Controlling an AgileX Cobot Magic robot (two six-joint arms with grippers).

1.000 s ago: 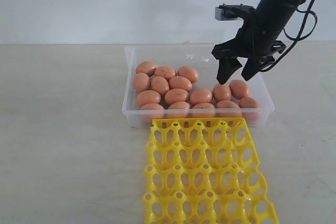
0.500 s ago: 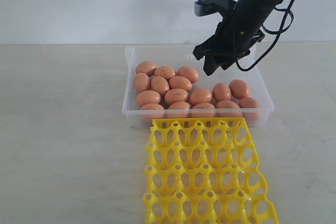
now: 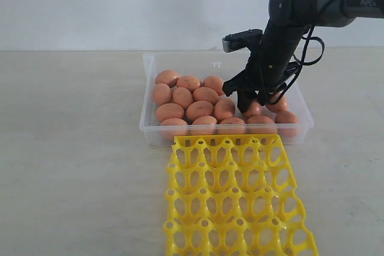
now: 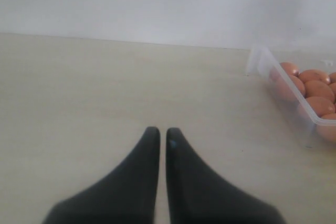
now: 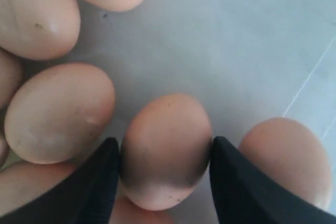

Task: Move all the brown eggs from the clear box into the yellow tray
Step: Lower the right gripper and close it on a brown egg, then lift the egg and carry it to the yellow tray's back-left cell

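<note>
Beside one yellow tray (image 3: 233, 190), one clear box (image 3: 192, 63) holds sixteen brown eggs (image 3: 200, 110).

Right gripper (image 3: 254, 101): formerly above the clear box (image 3: 146, 91), wide open; now lowered inside it, jaws narrowed against both sides of one brown egg (image 5: 167, 148) near the box's right end.

Prob. a lab test bench — bare white wall (image 3: 120, 4), plain tabletop (image 3: 72, 148), robot arm (image 3: 300, 10).

Left gripper (image 4: 159, 132), jaws nearly touching, well above bare table (image 4: 79, 93); clear box (image 4: 261, 59) holding brown eggs (image 4: 314, 75) well apart.
</note>
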